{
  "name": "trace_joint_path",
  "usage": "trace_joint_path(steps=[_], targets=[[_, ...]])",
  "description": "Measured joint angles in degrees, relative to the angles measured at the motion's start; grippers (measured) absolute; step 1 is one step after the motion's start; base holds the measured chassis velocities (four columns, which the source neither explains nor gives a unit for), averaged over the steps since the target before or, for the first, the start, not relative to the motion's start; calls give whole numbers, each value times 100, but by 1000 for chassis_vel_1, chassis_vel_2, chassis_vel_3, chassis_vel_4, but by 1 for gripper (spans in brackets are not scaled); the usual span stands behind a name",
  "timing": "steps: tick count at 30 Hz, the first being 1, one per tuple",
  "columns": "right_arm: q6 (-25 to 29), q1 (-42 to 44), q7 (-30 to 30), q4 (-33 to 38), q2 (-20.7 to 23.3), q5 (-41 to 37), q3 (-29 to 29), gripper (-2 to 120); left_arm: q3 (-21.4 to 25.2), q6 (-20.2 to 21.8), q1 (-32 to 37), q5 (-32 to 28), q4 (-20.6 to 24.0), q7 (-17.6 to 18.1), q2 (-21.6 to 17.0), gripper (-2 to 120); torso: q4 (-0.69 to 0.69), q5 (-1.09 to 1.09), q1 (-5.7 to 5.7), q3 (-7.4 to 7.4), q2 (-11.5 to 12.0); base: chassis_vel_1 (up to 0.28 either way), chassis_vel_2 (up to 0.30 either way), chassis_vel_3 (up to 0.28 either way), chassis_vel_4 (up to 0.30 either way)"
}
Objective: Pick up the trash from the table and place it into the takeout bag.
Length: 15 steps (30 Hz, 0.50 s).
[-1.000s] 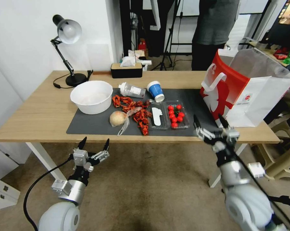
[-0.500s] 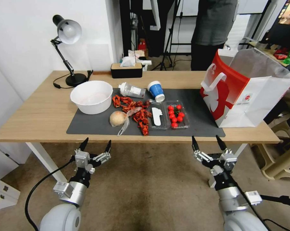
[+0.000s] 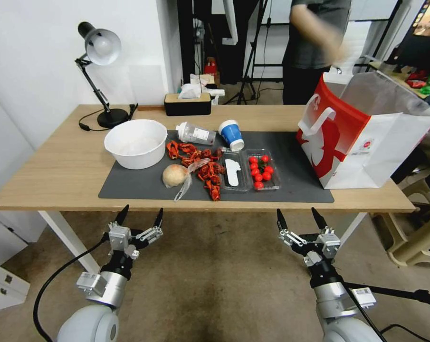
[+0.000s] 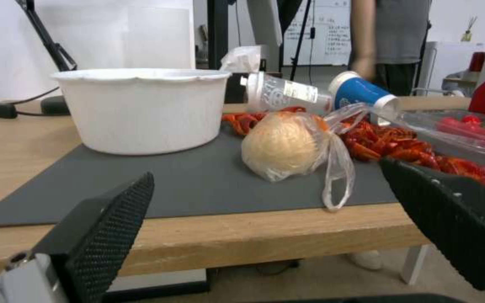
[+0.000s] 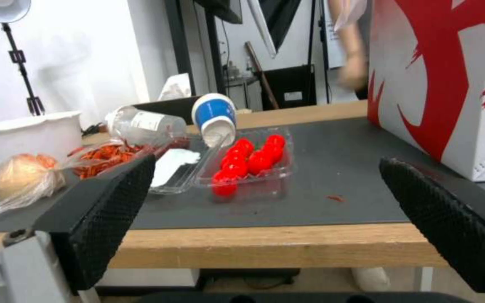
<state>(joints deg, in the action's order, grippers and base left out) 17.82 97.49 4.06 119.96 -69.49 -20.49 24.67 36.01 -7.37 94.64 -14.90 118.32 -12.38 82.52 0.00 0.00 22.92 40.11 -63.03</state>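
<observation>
A long light-wood worktop [image 3: 58, 166] with a dark grey mat [image 3: 143, 187] across it carries the litter. Toward the left sits an upright white round bowl [image 3: 135, 142]. Just beside it, nearer the front edge, lies a beige round lump in a clear plastic bag [image 3: 176, 175], the bag's loose tail trailing toward the front edge. Behind it a clear labelled plastic bottle [image 3: 195, 133] lies on its side, long axis running left to right, cap end toward the bowl. Next to the bottle a blue-and-white paper cup [image 3: 231, 134] lies tipped, its white base toward the robot. Red shell scraps [image 3: 200, 166] spread between them, touching an open clear tray of red cherry tomatoes [image 3: 261, 170]. At the right end stands the large red-and-white paper takeout bag [image 3: 355, 137], upright, mouth open.

Both grippers hang below the front edge, off the worktop: the left gripper [image 3: 139, 216] and the right gripper [image 3: 299, 219], each with jaws spread wide and holding nothing.
</observation>
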Motion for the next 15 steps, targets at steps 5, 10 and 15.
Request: trace_joint_path(steps=[5, 10, 15], targets=[[-33, -9, 10, 0, 10, 8, -23, 100, 1, -1, 1, 1, 4, 0, -6, 100, 0, 0, 0, 0, 0, 0, 0, 0, 0], [-76, -14, 65, 0, -2, 50, -94, 100, 8, -1, 2, 1, 4, 0, -22, 100, 0, 0, 0, 0, 0, 0, 0, 0, 0], [-168, -46, 126, 6, 5, 75, -130, 100, 8, -1, 2, 1, 4, -2, -17, 100, 0, 0, 0, 0, 0, 0, 0, 0, 0]])
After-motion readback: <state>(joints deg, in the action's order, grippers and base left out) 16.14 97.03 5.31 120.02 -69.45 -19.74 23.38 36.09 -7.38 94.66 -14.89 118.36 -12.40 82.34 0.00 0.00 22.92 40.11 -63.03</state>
